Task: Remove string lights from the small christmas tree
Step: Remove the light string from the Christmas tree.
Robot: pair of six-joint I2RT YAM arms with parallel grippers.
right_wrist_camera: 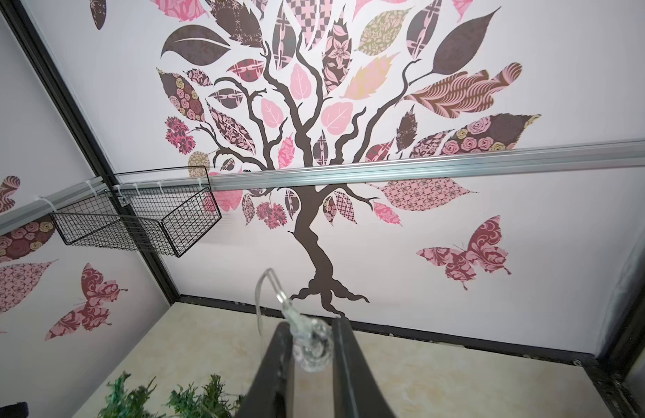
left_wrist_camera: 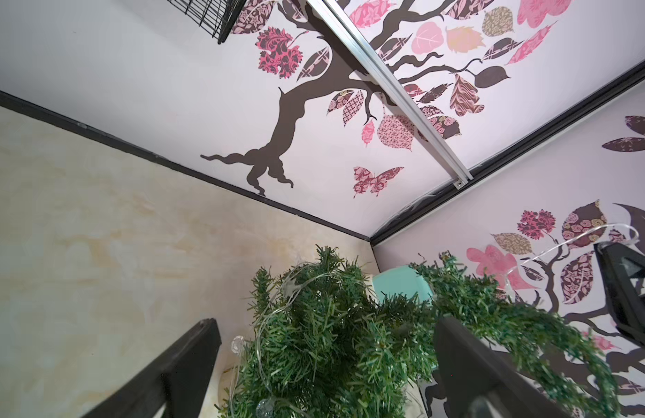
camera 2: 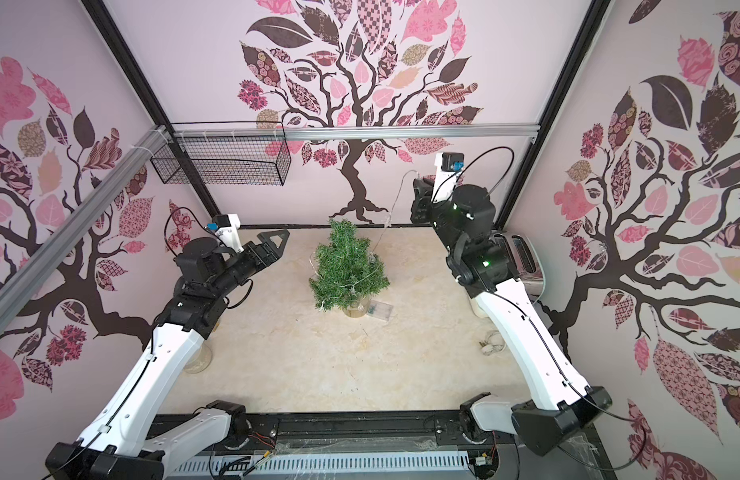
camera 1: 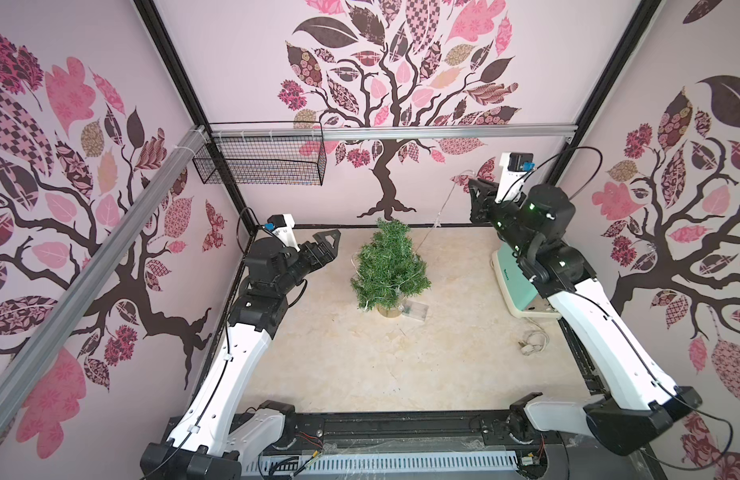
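- A white slotted cable duct (camera 1: 401, 461) of ribbed plastic is seen along the nearest edge, in front of the black arm mounts.
- The table (camera 1: 360, 365) is surfaced in a smooth, cream, marble-patterned sheet.
- A thick white cord with a plug (camera 1: 532, 338) is coiled loosely on the table toward the right arm's side.
- A clear rectangular box (camera 1: 416, 309) is laid flat, just beside the round tan base (camera 1: 388, 311).
- The small christmas tree (camera 1: 387, 266) is stood upright at mid-table, conical, with bushy green needle branches.
- The string lights (left_wrist_camera: 263, 325), a thin silvery wire with small clear bulbs, are wound loosely through the branches.
- The left gripper (camera 1: 324, 249) is held near the tree's upper part without touching it. Its black angular jaws are spread wide and nothing is held.
- A mint-green toaster (camera 1: 515, 286) with rounded corners is largely hidden behind the right arm.
- The right gripper (right_wrist_camera: 310, 336) is raised near the back wall. Its jaws are nearly closed on one clear bulb, which appears round and faceted, though it is blurred so close to the lens.
- From that bulb the wire is looped and led down to the tree's right side.
- A black wire-mesh basket (camera 1: 260, 162) is hung from a ribbed aluminium rail (camera 1: 443, 132).
- The back wall (camera 1: 256, 83) is matte pale pink, printed with brown-and-pink patterned trees.
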